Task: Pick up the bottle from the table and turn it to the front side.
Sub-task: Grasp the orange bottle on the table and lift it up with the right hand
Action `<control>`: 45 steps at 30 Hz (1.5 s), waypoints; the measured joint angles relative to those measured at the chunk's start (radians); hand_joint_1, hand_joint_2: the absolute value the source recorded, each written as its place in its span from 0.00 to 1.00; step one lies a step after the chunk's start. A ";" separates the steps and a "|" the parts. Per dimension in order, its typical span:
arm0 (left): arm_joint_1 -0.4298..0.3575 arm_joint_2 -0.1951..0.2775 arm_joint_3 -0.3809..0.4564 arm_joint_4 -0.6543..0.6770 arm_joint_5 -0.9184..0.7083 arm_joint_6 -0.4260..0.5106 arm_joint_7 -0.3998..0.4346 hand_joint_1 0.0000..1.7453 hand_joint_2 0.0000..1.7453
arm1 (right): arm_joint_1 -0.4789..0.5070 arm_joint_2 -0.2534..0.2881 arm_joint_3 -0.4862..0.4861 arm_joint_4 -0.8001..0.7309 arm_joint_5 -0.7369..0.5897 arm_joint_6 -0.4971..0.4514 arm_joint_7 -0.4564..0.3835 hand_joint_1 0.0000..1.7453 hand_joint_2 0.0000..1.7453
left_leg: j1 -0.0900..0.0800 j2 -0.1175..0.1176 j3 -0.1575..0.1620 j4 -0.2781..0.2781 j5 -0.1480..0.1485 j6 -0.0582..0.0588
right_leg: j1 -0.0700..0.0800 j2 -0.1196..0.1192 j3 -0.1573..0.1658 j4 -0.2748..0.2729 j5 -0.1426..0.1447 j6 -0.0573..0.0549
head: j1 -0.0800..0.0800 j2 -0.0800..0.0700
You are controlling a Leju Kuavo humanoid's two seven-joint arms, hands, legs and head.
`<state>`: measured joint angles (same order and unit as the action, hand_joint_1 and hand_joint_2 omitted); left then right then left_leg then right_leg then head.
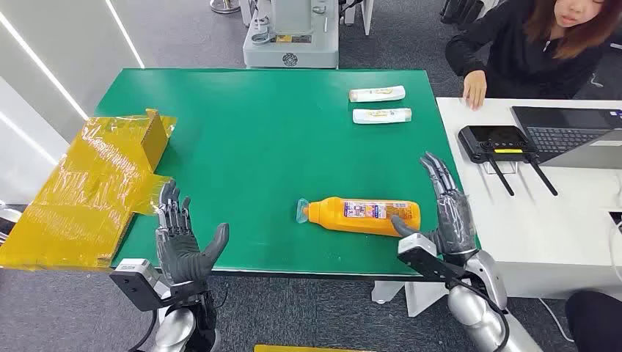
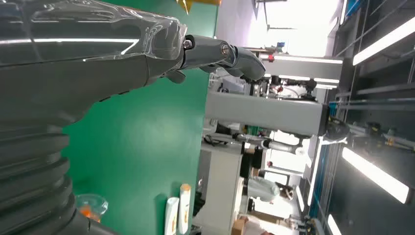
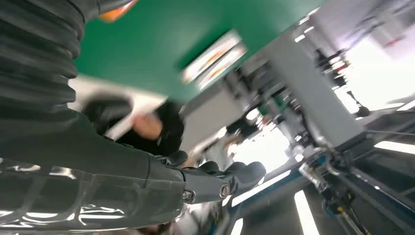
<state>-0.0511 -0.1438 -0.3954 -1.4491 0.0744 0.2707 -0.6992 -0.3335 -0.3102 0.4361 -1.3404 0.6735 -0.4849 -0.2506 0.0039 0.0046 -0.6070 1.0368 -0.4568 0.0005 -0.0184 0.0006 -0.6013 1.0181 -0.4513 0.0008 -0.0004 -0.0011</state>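
An orange bottle [image 1: 363, 215] lies on its side on the green table [image 1: 257, 147], near the front edge, with its clear cap pointing left and its label facing up. My right hand [image 1: 447, 213] stands just right of the bottle's base with its fingers stretched upward and its thumb in the air above the bottle's end. My left hand [image 1: 180, 238] hovers at the table's front left corner, upright with fingers spread, holding nothing. The left wrist view shows the left hand [image 2: 122, 54] and the bottle's cap [image 2: 90, 205]. In the right wrist view the background is blurred.
Two white tubes [image 1: 378, 93] [image 1: 381, 115] lie at the table's far right. A yellow plastic-wrapped box [image 1: 95, 183] overhangs the left edge. To the right, a white desk [image 1: 513, 220] carries a laptop [image 1: 572, 132] and a black device [image 1: 497, 141]; a person [image 1: 535, 44] sits behind it.
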 joint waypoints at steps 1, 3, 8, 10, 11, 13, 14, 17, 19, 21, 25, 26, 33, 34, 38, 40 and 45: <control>-0.003 0.000 -0.002 0.002 0.000 -0.002 0.000 0.00 1.00 | -0.025 -0.007 0.006 0.020 0.020 0.012 0.013 0.00 1.00 | 0.000 0.000 0.000 0.000 0.000 0.000 | 0.000 0.000 0.000 0.000 0.000 0.000 | 0.000 0.000; -0.008 -0.001 -0.010 0.010 0.000 -0.005 0.000 0.00 1.00 | -0.093 -0.025 0.019 0.077 0.056 0.040 0.036 0.00 1.00 | 0.000 0.000 0.000 0.000 0.001 0.001 | 0.000 0.000 0.000 0.000 0.001 0.001 | 0.000 0.000; -0.012 -0.002 -0.020 0.029 0.004 -0.018 0.000 0.00 1.00 | -0.251 -0.052 0.076 0.215 0.137 0.140 0.090 0.00 1.00 | 0.000 -0.001 0.000 0.000 0.002 0.001 | 0.000 -0.001 0.000 0.000 0.001 0.001 | 0.000 0.000; -0.015 -0.001 -0.024 0.036 0.004 -0.024 0.000 0.00 1.00 | -0.313 -0.051 0.109 0.274 0.141 0.223 0.104 0.00 1.00 | 0.000 -0.001 0.000 0.000 0.002 0.001 | 0.000 -0.001 0.000 0.000 0.001 0.001 | 0.000 0.000; -0.017 -0.001 -0.026 0.040 0.004 -0.027 0.000 0.00 1.00 | -0.346 -0.049 0.126 0.308 0.130 0.276 0.105 0.00 1.00 | 0.000 -0.001 0.000 0.000 0.002 0.001 | 0.000 -0.001 0.000 0.000 0.001 0.001 | 0.000 0.000; -0.022 0.000 -0.034 0.047 0.003 -0.031 0.000 0.00 1.00 | -0.410 -0.041 0.159 0.377 0.095 0.380 0.096 0.00 1.00 | 0.000 -0.002 0.000 0.000 0.002 0.001 | 0.000 -0.002 0.000 0.001 0.001 0.001 | 0.000 0.000; -0.025 0.000 -0.038 0.051 0.003 -0.033 0.000 0.00 1.00 | -0.441 -0.036 0.175 0.410 0.076 0.423 0.086 0.00 1.00 | 0.000 -0.002 0.000 0.000 0.002 0.001 | 0.000 -0.002 0.000 0.001 0.001 0.001 | 0.000 0.000; -0.031 0.002 -0.049 0.061 0.006 -0.036 0.000 0.00 1.00 | -0.521 -0.020 0.224 0.498 0.018 0.528 0.052 0.00 1.00 | 0.000 -0.002 0.000 0.000 0.002 0.001 | 0.000 -0.002 0.000 0.001 0.001 0.001 | 0.000 0.000; -0.037 0.005 -0.056 0.067 0.012 -0.031 0.000 0.00 1.00 | -0.561 -0.005 0.262 0.546 -0.008 0.562 0.038 0.00 1.00 | 0.000 -0.002 0.000 0.000 0.002 0.001 | 0.000 -0.002 0.000 0.001 0.001 0.001 | 0.000 0.000; -0.043 0.008 -0.065 0.072 0.017 -0.020 0.000 0.00 1.00 | -0.592 0.013 0.300 0.584 -0.033 0.579 0.028 0.00 1.00 | 0.000 -0.002 0.000 0.000 0.002 0.001 | 0.000 -0.002 0.000 0.001 0.001 0.001 | 0.000 0.000; -0.045 0.019 -0.082 0.080 0.024 0.002 0.000 0.00 1.00 | -0.628 0.050 0.359 0.640 -0.109 0.593 0.009 0.00 1.00 | 0.000 -0.002 0.000 0.000 0.002 0.001 | 0.001 -0.002 0.000 0.001 0.001 0.001 | 0.000 0.000; -0.045 0.022 -0.087 0.081 0.024 0.006 0.000 0.00 1.00 | -0.633 0.057 0.371 0.650 -0.124 0.592 0.006 0.00 1.00 | 0.000 -0.002 0.000 0.000 0.002 0.001 | 0.001 -0.002 0.000 0.001 0.001 0.001 | 0.000 0.000; -0.048 0.034 -0.105 0.088 0.022 0.015 0.000 0.00 1.00 | -0.641 0.086 0.408 0.693 -0.216 0.561 -0.040 0.00 1.00 | 0.000 -0.002 0.000 0.000 0.002 0.001 | 0.001 -0.002 0.000 0.001 0.001 0.001 | 0.000 0.000; -0.050 0.035 -0.107 0.088 0.022 0.015 0.000 0.00 1.00 | -0.641 0.089 0.410 0.695 -0.220 0.561 -0.042 0.00 1.00 | 0.000 -0.002 0.000 0.000 0.002 0.001 | 0.001 -0.002 0.000 0.001 0.001 0.001 | 0.000 0.000; -0.054 0.036 -0.114 0.088 0.017 0.017 0.001 0.00 1.00 | -0.641 0.101 0.416 0.700 -0.260 0.570 -0.045 0.00 1.00 | 0.000 -0.002 0.000 0.000 0.002 0.001 | 0.001 -0.002 0.000 0.001 0.001 0.001 | 0.000 0.000; -0.056 0.038 -0.117 0.088 0.014 0.017 0.004 0.00 1.00 | -0.641 0.108 0.419 0.700 -0.292 0.584 -0.036 0.00 1.00 | 0.000 -0.002 0.000 0.000 0.002 0.001 | 0.001 -0.002 0.000 0.001 0.001 0.001 | 0.000 0.000; -0.058 0.044 -0.124 0.088 0.006 0.016 0.019 0.00 1.00 | -0.633 0.113 0.445 0.687 -0.335 0.600 -0.003 0.00 1.00 | 0.000 -0.002 0.000 0.000 0.002 0.001 | 0.001 -0.002 0.000 0.001 0.001 0.001 | 0.000 0.000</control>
<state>-0.1089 -0.0999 -0.5196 -1.3611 0.0808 0.2869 -0.6806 -0.9661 -0.1976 0.8816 -0.6535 0.3381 0.1147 -0.2533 0.0043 0.0021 -0.6071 1.0368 -0.4549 0.0015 -0.0178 -0.0015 -0.6014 1.0189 -0.4506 0.0014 -0.0001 -0.0011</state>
